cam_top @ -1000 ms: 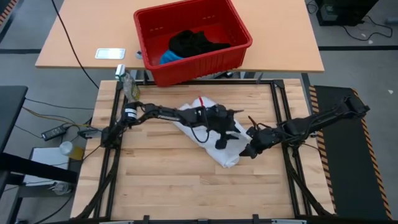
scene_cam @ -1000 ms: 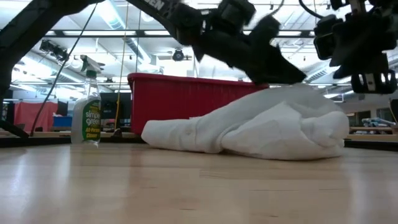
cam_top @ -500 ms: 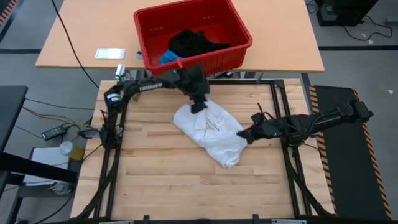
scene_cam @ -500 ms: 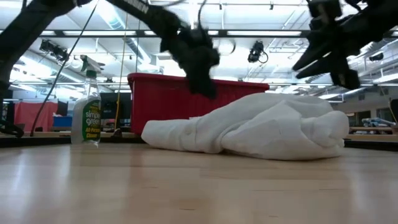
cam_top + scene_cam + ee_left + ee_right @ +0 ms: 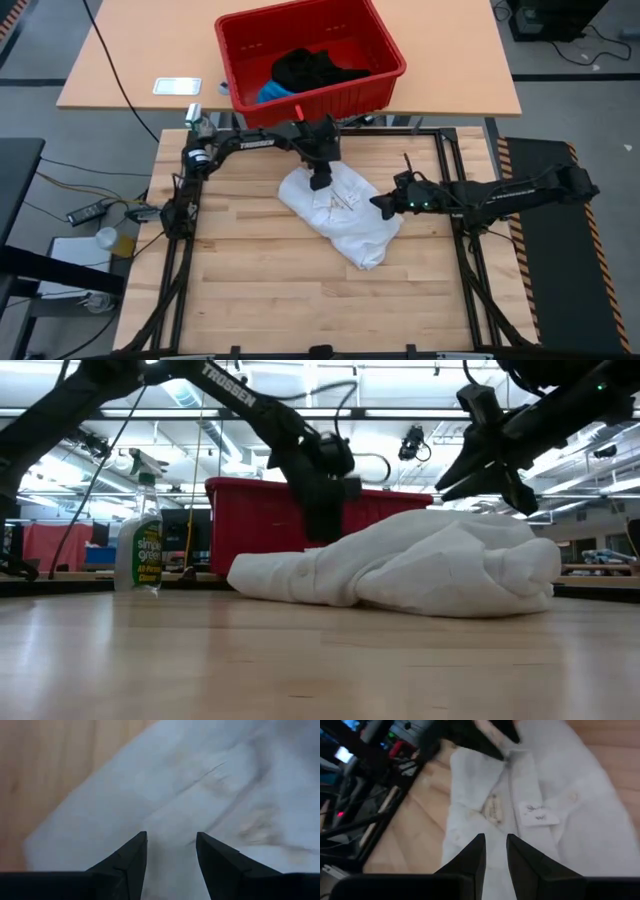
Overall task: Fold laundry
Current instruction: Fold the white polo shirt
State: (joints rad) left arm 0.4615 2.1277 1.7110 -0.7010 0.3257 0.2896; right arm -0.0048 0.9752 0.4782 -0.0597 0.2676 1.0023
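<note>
1. Two grippers sit at opposite ends of one white garment [image 5: 340, 215], which lies bunched on the wooden table [image 5: 250, 290], just in front of the red basket [image 5: 385, 75].
2. Long axis: garment runs diagonally in the high view, from its far-left end near the basket to its near-right end. That diagonal is what the next move turns on, imo.
3. Left gripper [image 5: 320, 183] hangs over the far-left end, pointing down. Wrist view shows the fingers [image 5: 131, 860] parted w/ a clear gap, cloth right beneath, nothing pinched. So: released, empty.
4. Right gripper [image 5: 383, 205] comes in from the right side, level w/ the garment's right edge. Its wrist view shows fingers [image 5: 470, 857] w/ only a narrow slot between them and no cloth in it. Nearly closed, empty, hovering above the collar and label area.
5. Nearer arm: the left one. Left is directly over cloth; right is at the edge.
6. Rest of the laundry: black garment [image 5: 310, 68] and blue garment [image 5: 272, 92] lie in the basket, not yet dealt w/.
7. Judgement: white piece is crumpled, not flat; already folded into a bundle, prob needs only straightening and smoothing.
</note>
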